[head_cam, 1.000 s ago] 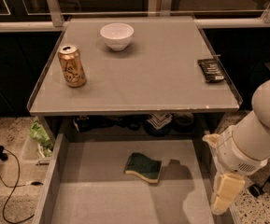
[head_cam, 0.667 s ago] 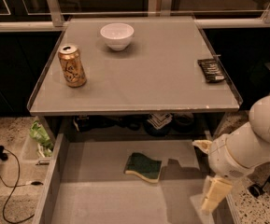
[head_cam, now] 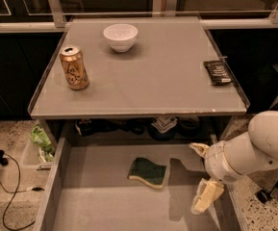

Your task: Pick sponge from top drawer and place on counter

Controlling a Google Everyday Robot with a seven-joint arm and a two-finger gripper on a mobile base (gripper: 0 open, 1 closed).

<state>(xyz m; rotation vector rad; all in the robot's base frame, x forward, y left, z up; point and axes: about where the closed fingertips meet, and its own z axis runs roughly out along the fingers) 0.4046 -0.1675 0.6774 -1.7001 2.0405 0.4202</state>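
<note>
Claw [head_cam: 198, 176] hangs inside the open top drawer [head_cam: 51, 192], to the right of the sponge [head_cam: 148, 172] and apart from it. Its two pale fingers [head_cam: 207, 197] stand spread with nothing between them. Change over the last second: the claw is nearer the sponge than it was, having slid in from the drawer's right wall, and the white forearm behind it sits lower, further over the drawer's right side. The sponge is unchanged: flat on the drawer floor, green face up, pale foam edge along its near side, slightly skewed, untouched. Judgement: this is the approach phase of the pick and no grasp is made yet. The claw is already close beside the sponge, and the spread fingers suit closing across it once the claw is above it and lowered. The sponge is thin and flush with the floor, so the fingers probably have to reach right down to the drawer bottom to catch it. Behind and above the sponge is the desk [head_cam: 148, 88], with a can [head_cam: 74, 67] to the sponge's far upper left, a white bowl [head_cam: 120, 36] further behind, and a black packet [head_cam: 217, 72] to its upper right. None of these has shifted. The stretch of desk straight behind the sponge looks a fair spot for the later placement.
</note>
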